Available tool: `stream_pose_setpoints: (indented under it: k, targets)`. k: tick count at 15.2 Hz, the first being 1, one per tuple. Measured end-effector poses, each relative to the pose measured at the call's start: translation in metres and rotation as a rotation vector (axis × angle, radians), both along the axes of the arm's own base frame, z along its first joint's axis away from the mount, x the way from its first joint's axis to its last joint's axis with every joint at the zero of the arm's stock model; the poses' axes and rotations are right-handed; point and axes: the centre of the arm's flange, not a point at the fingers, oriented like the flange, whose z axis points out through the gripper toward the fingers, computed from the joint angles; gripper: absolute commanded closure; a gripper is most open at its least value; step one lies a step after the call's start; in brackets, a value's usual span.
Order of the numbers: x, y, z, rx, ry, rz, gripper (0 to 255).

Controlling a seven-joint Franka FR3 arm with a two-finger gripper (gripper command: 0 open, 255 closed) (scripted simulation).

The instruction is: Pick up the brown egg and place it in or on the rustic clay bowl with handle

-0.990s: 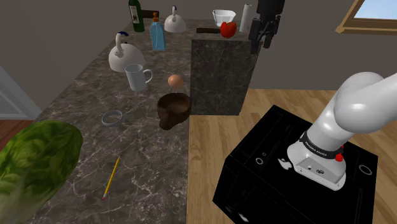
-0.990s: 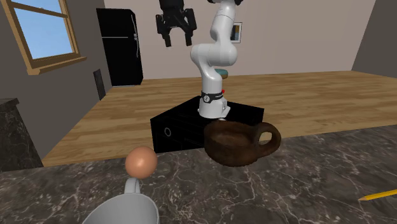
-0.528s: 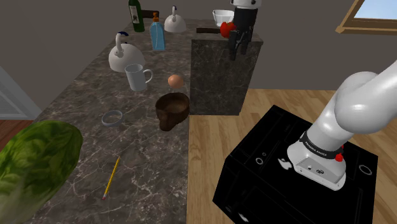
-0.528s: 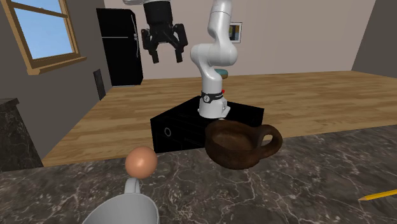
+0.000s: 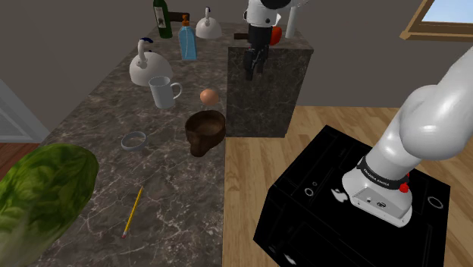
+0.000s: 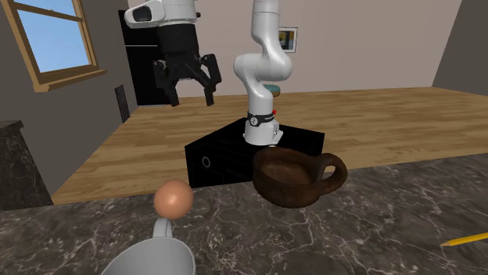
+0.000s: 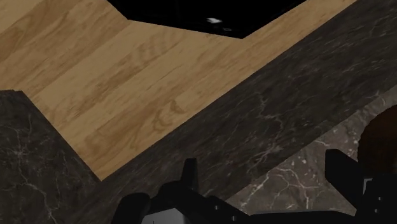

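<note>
Up top in the shoulder view, the gripper (image 5: 254,66) hangs beside a block (image 5: 284,91); the egg (image 5: 208,95) lies near the counter's (image 5: 174,182) edge, just beyond the bowl (image 5: 206,130). In the second exterior view, the jaws are spread and empty. In the wrist view, the fingers (image 7: 343,170) stand apart over that edge.

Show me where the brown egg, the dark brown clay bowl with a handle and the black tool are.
Brown egg (image 5: 209,96): shoulder view, middle of its shell.
Dark brown clay bowl with a handle (image 6: 291,192): second exterior view, outer wall.
Black tool (image 6: 192,98): second exterior view, midway between its open fingertips.
</note>
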Motion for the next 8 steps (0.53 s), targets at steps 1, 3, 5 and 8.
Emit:
stream_pose_setpoints:
  k: [1,3,5,8]
  targets:
    - [0.009,0.005,-0.005,0.003,-0.005,0.018,0]
    - [0.031,0.013,-0.016,0.011,-0.015,0.054,0]
    - [0.050,0.022,-0.028,0.018,-0.025,0.091,0]
    - [0.082,0.037,-0.045,0.029,-0.041,0.145,0]
